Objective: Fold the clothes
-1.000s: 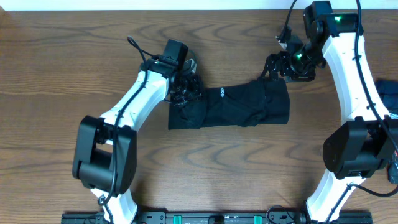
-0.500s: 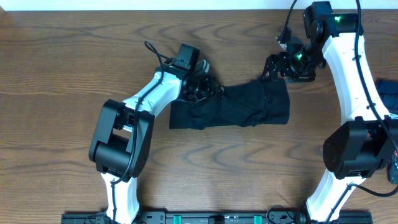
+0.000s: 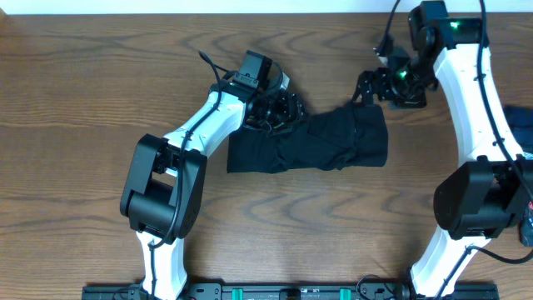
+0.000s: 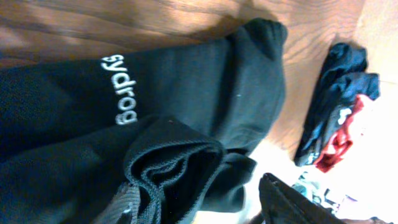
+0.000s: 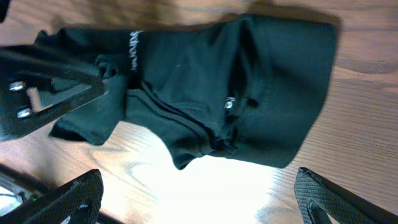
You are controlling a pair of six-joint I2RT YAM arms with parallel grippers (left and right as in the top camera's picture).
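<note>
Plainly a robotics lab bench: wood-grain table (image 3: 75, 100), white-and-black left arm (image 3: 196, 133) and right arm (image 3: 470, 92) mounted on a black rail (image 3: 291, 292) at the table's near edge, cable (image 3: 208, 67) trailing, green status light (image 3: 454, 25) near its far edge.

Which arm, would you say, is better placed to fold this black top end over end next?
Probably the right: the right gripper hovers, jaws open, beside a far corner of the black long-sleeved soft-fabric top, an end to lift. The left gripper sits over the bunched far edge.
</note>
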